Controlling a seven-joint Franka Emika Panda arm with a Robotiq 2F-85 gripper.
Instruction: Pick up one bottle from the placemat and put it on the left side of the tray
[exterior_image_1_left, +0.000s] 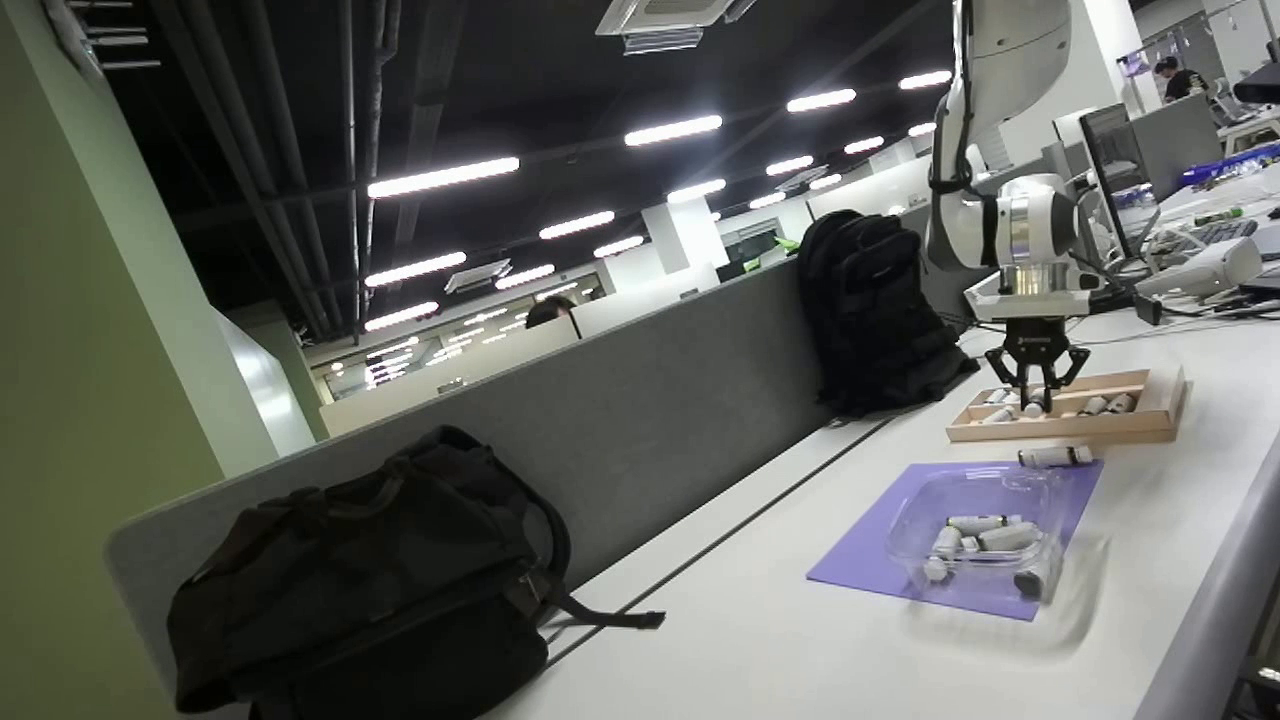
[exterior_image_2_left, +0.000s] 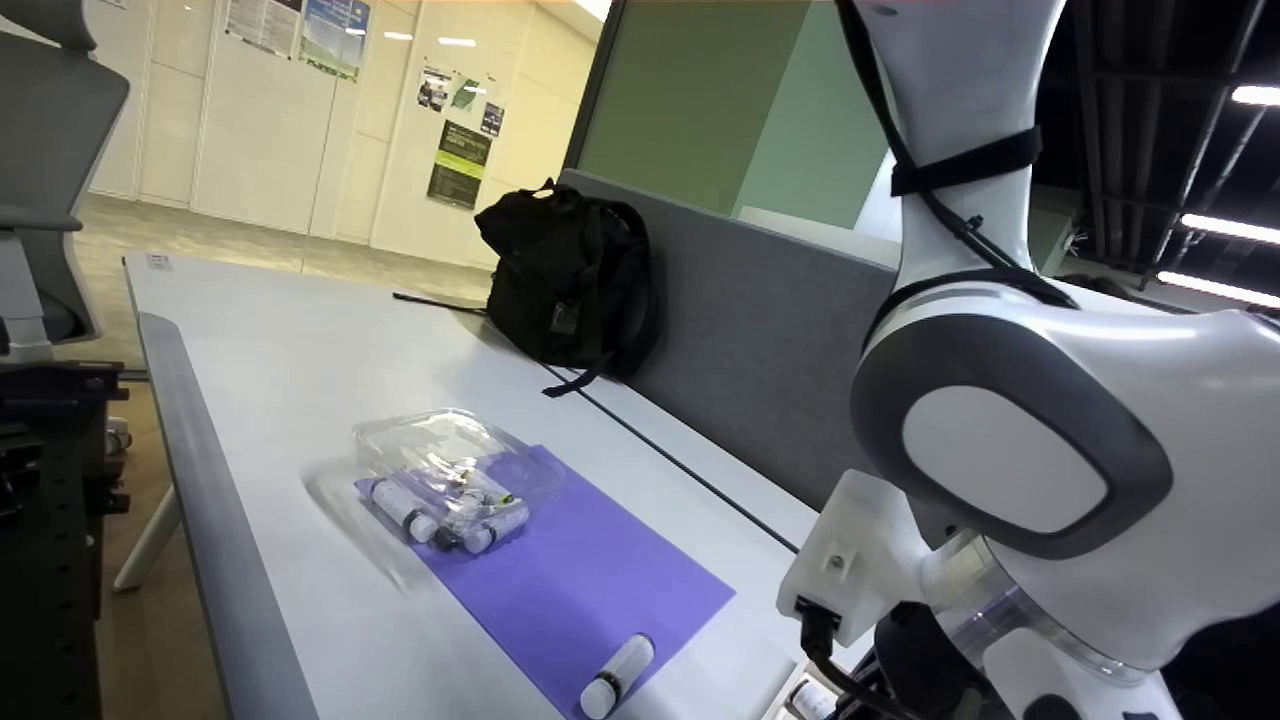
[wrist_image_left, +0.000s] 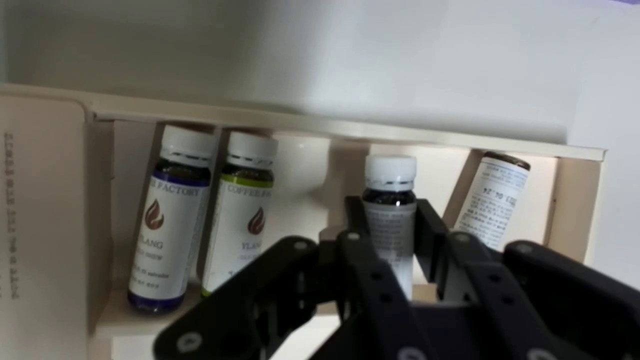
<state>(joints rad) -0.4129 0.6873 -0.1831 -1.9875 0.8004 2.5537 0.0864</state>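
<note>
My gripper is over the tan wooden tray, and its fingers close on both sides of a white-capped bottle. In the wrist view the gripper holds this bottle cap toward the tray's far rim. A shadow shows beside it; whether it touches the tray floor I cannot tell. Two bottles lie at the left and one bottle lies tilted at the right. The purple placemat bears one loose bottle, also in an exterior view.
A clear plastic container with several bottles stands on the placemat. A grey partition runs along the desk's back edge, with a black backpack near the tray and a black bag farther off.
</note>
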